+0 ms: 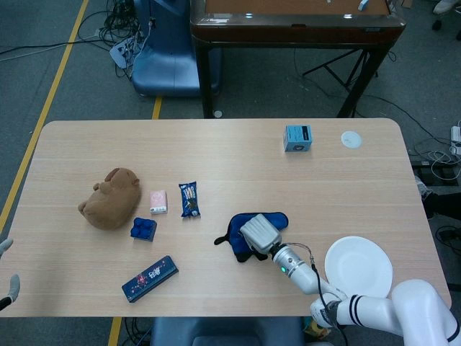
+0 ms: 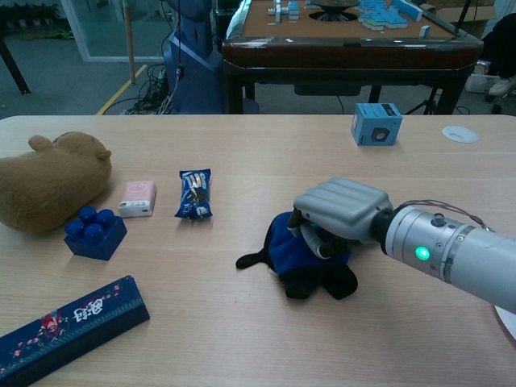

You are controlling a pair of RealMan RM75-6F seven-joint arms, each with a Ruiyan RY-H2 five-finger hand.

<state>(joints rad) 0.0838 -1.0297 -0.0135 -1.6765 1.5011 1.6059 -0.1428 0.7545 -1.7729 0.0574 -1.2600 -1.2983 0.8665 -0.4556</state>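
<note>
Left hand: only fingertips show at the left edge of the head view, off the table; whether those fingers are released or clenched cannot be told. The chest view does not show this hand.

Items on the table, left to right: a brown plush animal near the left end; a blue toy brick just beside it on the near side; a dark blue patterned box nearer the front edge, lying at a slant; a small pink packet; a blue snack wrapper, long axis running front to back.

Blue and black cloth pouch: lies on the table right of centre, toward the front edge, well apart from the wrapper. The head view shows its long axis running roughly left to right, slightly slanted, with a thin black strap end pointing to the left. The chest view shows the same strap tip lying flat on the wood and the black part of the pouch bunched on the near side, which the head view largely hides under the hand.

Right hand: rests on top of the pouch. The chest view shows its fingers curled down into the blue cloth, grasping it; the head view shows only the back of the hand.

Further right: a white plate near the front right corner, seen whole only in the head view; a light blue box and a small white disc toward the far edge.
</note>
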